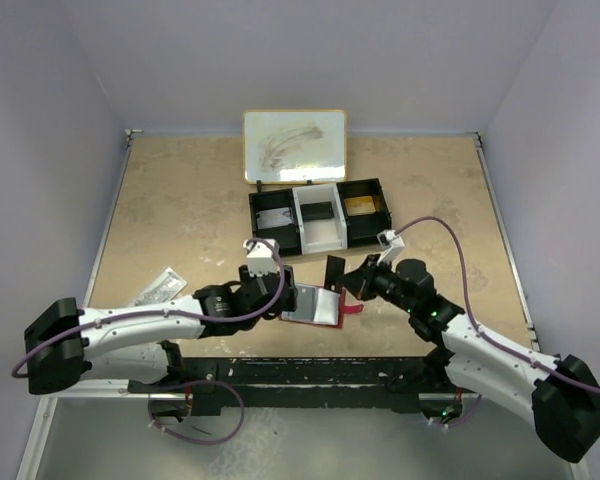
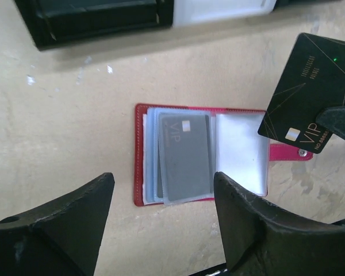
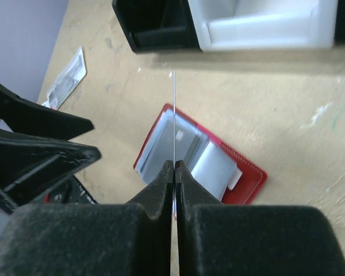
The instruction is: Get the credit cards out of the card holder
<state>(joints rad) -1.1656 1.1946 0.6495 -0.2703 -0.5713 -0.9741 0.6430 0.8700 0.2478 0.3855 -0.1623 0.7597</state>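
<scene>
"Top external view: which step am I watching?"

"Mid-extraction, I'd say. My right gripper [image 1: 348, 280] is pinched tight on 1 black card [image 2: 307, 98], lifted just right of the card holder [image 2: 202, 154]. The holder lies open and flat on the table [image 1: 180, 200], between both arms and near the tray [image 1: 276, 240]."

"And your left?"

"The left gripper [image 2: 161, 185] hangs above the holder, fingers wide apart, gripping nothing."

"What's in the holder?"

"At least 1 grey card [image 2: 184, 152] in the left stack of sleeves. The right sleeve [image 2: 241, 152] looks empty. Next I'd set the black card down, then pin the holder and pinch the grey card's edge."

"The tray?"

"3 compartments, each holding something flat: grey, dark, golden. I can't tell more."
</scene>
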